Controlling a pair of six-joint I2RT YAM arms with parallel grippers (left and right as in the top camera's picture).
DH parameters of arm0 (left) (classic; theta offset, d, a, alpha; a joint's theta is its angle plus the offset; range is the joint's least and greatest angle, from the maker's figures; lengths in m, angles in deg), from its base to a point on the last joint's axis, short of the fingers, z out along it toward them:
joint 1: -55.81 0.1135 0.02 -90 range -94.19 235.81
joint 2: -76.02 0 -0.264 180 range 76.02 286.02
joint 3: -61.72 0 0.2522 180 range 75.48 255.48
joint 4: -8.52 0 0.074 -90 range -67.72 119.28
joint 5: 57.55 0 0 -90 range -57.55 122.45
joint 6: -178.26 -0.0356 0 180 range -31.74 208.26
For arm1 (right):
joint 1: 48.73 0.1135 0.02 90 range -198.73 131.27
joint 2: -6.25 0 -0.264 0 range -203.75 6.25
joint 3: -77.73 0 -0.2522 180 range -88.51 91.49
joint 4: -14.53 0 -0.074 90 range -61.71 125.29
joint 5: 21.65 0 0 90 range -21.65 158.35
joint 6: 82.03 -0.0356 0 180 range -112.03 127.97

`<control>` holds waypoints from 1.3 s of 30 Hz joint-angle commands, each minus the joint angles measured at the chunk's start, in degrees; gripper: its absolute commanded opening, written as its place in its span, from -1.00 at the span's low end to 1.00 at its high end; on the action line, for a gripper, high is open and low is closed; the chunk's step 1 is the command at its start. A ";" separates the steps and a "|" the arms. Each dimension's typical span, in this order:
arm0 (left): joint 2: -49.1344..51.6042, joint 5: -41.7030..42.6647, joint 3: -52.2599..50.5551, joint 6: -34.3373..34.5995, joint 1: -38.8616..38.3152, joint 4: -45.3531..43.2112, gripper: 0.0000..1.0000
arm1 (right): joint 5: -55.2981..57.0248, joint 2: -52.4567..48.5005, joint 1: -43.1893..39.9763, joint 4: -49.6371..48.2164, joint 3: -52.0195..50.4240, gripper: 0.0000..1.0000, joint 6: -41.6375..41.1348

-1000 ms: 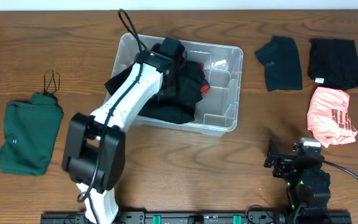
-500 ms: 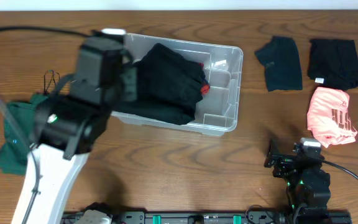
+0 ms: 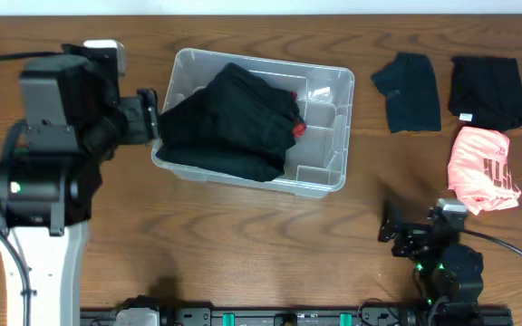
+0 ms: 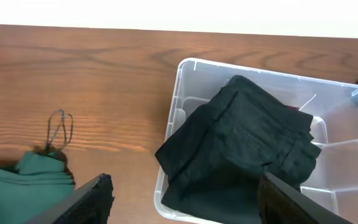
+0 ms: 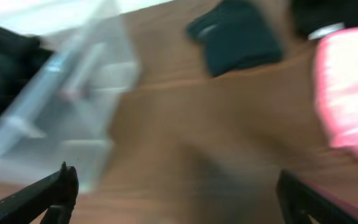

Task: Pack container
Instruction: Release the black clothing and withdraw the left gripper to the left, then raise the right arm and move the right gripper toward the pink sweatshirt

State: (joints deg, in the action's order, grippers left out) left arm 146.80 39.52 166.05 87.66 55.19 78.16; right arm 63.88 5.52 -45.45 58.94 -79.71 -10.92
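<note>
The clear container [image 3: 326,80] stands at the table's middle back. A folded black garment [image 3: 234,118] with a red bit lies in it, one corner hanging over the left rim. My left gripper [image 3: 145,115] hovers open just left of the container, holding nothing. In the left wrist view its jaws [image 4: 185,205] stand wide apart above the container's rim [image 4: 179,68] and the black garment [image 4: 241,143]. My right gripper [image 3: 393,233] is low at the front right, open and empty. In the blurred right wrist view it [image 5: 179,193] looks over the wood between the container and the garments on the right.
A green garment [image 4: 23,186] with a drawstring loop [image 4: 59,127] lies left of the container, hidden under my left arm from overhead. At the back right lie a dark teal garment [image 3: 408,91], a black one [image 3: 488,91] and a pink one [image 3: 483,167].
My left gripper let go of the black garment inside the container, opened, and drew back left over the rim. The right arm has shifted slightly.
</note>
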 commanded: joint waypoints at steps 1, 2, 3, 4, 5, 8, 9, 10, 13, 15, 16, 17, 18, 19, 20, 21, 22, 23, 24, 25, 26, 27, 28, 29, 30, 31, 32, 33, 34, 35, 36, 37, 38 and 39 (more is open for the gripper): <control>2.86 6.93 -0.72 -4.09 3.54 -0.52 0.50 | -11.43 0.02 0.44 -2.03 -0.09 0.98 -11.67; 3.78 7.85 -0.72 -4.85 4.44 -0.72 0.50 | -12.72 0.02 0.44 -3.67 -0.13 0.99 -12.33; 4.96 8.87 -0.72 -5.20 5.40 -1.07 0.51 | -14.62 -0.02 0.44 -6.12 -0.13 0.96 -11.45; 5.84 9.70 -0.72 -5.18 5.99 -1.31 0.51 | -16.13 -0.17 0.44 -8.41 -0.13 0.54 -10.40; 6.97 10.95 -0.72 -5.22 6.78 -1.60 0.48 | -16.87 -0.59 0.44 -10.54 -0.11 -0.05 -10.40; 11.06 15.06 -0.72 -5.42 9.01 -2.43 0.08 | -15.65 -4.39 0.44 -15.13 0.74 -0.98 -12.61; 12.26 15.96 -0.72 -5.42 9.60 -2.47 -0.05 | -15.28 -6.21 0.42 -15.61 1.46 -0.98 -12.59; 13.49 16.55 -0.72 -5.42 10.23 -2.45 -0.16 | -14.69 -8.15 0.42 -15.72 2.40 -0.98 -12.52; 16.31 16.55 -0.72 -5.40 11.80 -1.95 -0.77 | -12.37 -17.57 0.42 -15.65 7.63 -0.98 -10.01; 17.25 16.55 -0.72 -5.40 12.68 -1.73 -0.88 | -11.63 -25.18 0.42 -15.63 12.17 -0.98 -7.41; 17.42 16.55 -0.72 -5.40 12.96 -1.70 -0.88 | -11.17 -29.27 0.42 -15.41 14.69 -0.98 -6.60; 17.44 16.52 -0.72 -5.40 13.35 -1.70 -0.88 | -10.71 -33.38 0.37 -15.23 17.16 -0.98 -6.45; 17.44 16.52 -0.74 -5.40 13.68 -1.73 -0.88 | -10.75 -38.07 0.28 -15.19 20.04 -0.98 -6.01; 17.44 16.50 -0.74 -5.40 14.03 -1.73 -0.88 | -10.93 -42.40 0.26 -15.08 22.73 -0.98 -5.88; 17.46 16.48 -0.79 -5.40 14.47 -1.73 -0.88 | -10.99 -46.56 0.26 -14.75 25.49 -0.98 -5.86; 17.51 16.48 -1.03 -5.40 14.91 -1.81 -0.88 | -11.30 -50.66 0.26 -14.29 28.37 -0.98 -5.75; 17.53 16.50 -1.42 -5.40 15.41 -2.03 -0.88 | -12.35 -54.95 0.26 -13.92 31.34 -0.98 -4.98; 17.62 16.50 -2.03 -5.40 15.91 -2.43 -0.88 | -13.57 -58.88 0.26 -13.55 34.21 -0.98 -4.39; 17.64 16.55 -2.86 -5.38 16.37 -2.93 -0.88 | -14.36 -62.53 0.26 -12.87 36.96 -0.98 -4.17; 17.64 16.55 -3.98 -5.38 16.72 -3.74 -0.88 | -14.86 -66.69 0.26 -11.87 40.17 -0.98 -4.17; 17.64 16.55 -5.29 -5.35 16.98 -4.72 -0.88 | -15.13 -69.61 0.20 -11.10 42.49 -0.99 -4.17; 17.64 16.55 -6.62 -5.35 17.14 -5.68 -0.88 | -15.61 -73.26 0.02 -10.27 45.35 -0.98 -4.20; 17.64 17.00 -8.15 -5.33 17.11 -6.88 -0.88 | -16.04 -76.19 -0.17 -9.77 47.58 -0.98 -4.20; 17.64 18.21 -9.99 -5.33 17.11 -8.48 -0.88 | -16.74 -78.62 -0.37 -9.35 49.48 -0.98 -4.20; 17.64 19.21 -11.21 -5.35 17.11 -9.51 -0.88 | -17.31 -80.72 -0.52 -9.18 51.06 -0.98 -4.20; 17.66 20.02 -12.83 -5.31 17.09 -10.91 -0.88 | -18.14 -82.84 -0.72 -9.16 52.61 -0.98 -4.22; 17.68 20.46 -14.69 -5.16 17.09 -12.46 -0.88 | -18.29 -84.43 -0.85 -9.18 53.66 -0.98 -4.26; 17.90 20.44 -16.09 -4.70 17.11 -13.68 -0.87 | -18.32 -85.68 -0.98 -9.20 54.51 -0.98 -4.66; 18.03 20.68 -17.22 -4.48 17.11 -14.67 -0.88 | -18.32 -86.84 -1.01 -9.22 55.15 -0.98 -4.68; 18.43 21.22 -18.47 -4.42 17.09 -15.85 -0.88 | -18.32 -87.78 -0.98 -9.20 55.58 -0.98 -4.68; 18.86 22.08 -19.43 -4.26 17.05 -16.63 -0.88 | -18.27 -88.63 -0.96 -9.22 55.78 -0.98 -4.70; 19.50 23.06 -20.33 -4.20 16.96 -17.44 -0.88 | -18.27 -89.31 -0.98 -9.25 55.80 -0.98 -4.92; 20.02 23.87 -21.00 -4.20 16.94 -17.97 -0.88 | -18.29 -90.16 -0.98 -9.25 55.80 -0.98 -5.20; 20.63 24.06 -21.53 -3.85 16.94 -18.56 -0.88 | -18.29 -90.88 -0.96 -9.25 55.80 -0.98 -5.31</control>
State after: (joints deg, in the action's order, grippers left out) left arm 165.73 60.55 145.74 82.92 72.19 60.48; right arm 46.74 -83.62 -46.04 49.57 -25.38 -16.34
